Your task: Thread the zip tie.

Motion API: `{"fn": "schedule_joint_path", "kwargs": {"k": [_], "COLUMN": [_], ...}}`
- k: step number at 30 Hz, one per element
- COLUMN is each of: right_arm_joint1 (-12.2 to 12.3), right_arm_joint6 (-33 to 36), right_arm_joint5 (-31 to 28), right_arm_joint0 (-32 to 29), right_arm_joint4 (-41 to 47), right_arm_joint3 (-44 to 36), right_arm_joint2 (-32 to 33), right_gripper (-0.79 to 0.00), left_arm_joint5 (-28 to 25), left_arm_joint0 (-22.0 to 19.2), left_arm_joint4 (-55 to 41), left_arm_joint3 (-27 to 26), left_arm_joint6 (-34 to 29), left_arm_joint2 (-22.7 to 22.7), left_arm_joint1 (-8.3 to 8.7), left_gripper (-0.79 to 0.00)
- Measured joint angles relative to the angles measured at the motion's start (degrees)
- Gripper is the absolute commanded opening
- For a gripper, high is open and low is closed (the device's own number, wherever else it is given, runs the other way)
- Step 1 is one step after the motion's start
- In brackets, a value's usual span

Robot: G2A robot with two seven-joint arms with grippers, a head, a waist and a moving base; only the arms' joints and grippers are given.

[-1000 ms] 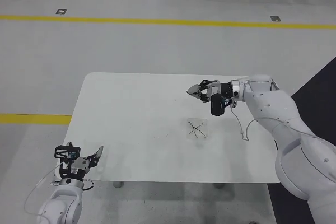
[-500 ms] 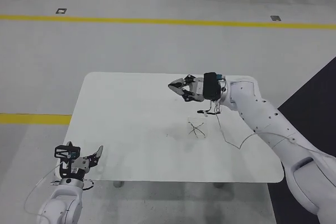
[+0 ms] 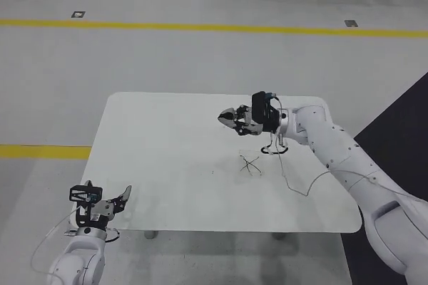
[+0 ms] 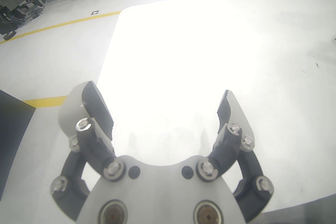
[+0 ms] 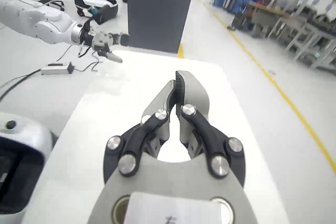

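Zip ties (image 3: 251,165) lie crossed near the table's (image 3: 164,128) middle. They look thin, light and springy, likely slippery, so pinch one mid-strap. Right gripper (image 3: 228,117), closed on nothing, hovers over the table's far half; left gripper (image 4: 157,93) gapes wide at the table's near corner.

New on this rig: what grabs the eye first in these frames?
The long white right arm stretches over the far side of the table, its right gripper shut on nothing. A little nearer, thin dark zip ties lie crossed around the table's middle, untouched. The left gripper sits wide open at the near left corner.
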Motion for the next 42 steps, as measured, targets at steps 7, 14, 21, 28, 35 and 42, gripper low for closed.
{"fn": "schedule_joint_path", "kwargs": {"k": [7, 14, 21, 28, 35, 42], "right_arm_joint1": [2.01, 2.84, 2.87, 3.35, 4.32, 4.31], "right_arm_joint6": [38.69, 52.93, 55.06, 76.36, 80.31, 80.36], "right_arm_joint5": [0.28, 0.27, 2.75, 3.17, 6.32, 6.35], "right_arm_joint0": [3.59, 4.66, 4.6, 4.23, 5.26, 5.32], "right_arm_joint4": [28.33, 43.09, 38.0, 35.38, 52.13, 52.49], "right_arm_joint3": [-1.48, -5.21, -6.69, -5.03, -6.71, -6.71], "right_arm_joint2": [-2.1, -1.78, -2.92, -6.4, -13.2, -13.29], "right_gripper": [-0.785, -0.785, -0.785, -0.785, -0.785, -0.785], "left_arm_joint5": [0.0, 0.0, 0.0, 0.0, 0.0, 0.0], "left_arm_joint0": [0.0, 0.0, 0.0, 0.0, 0.0, 0.0], "left_arm_joint4": [0.0, 0.0, 0.0, 0.0, 0.0, 0.0], "left_arm_joint3": [0.0, 0.0, 0.0, 0.0, 0.0, 0.0], "left_arm_joint6": [0.0, 0.0, 0.0, 0.0, 0.0, 0.0], "left_arm_joint2": [0.0, 0.0, 0.0, 0.0, 0.0, 0.0], "left_arm_joint1": [0.0, 0.0, 0.0, 0.0, 0.0, 0.0], "left_gripper": [0.0, 0.0, 0.0, 0.0, 0.0, 0.0]}}
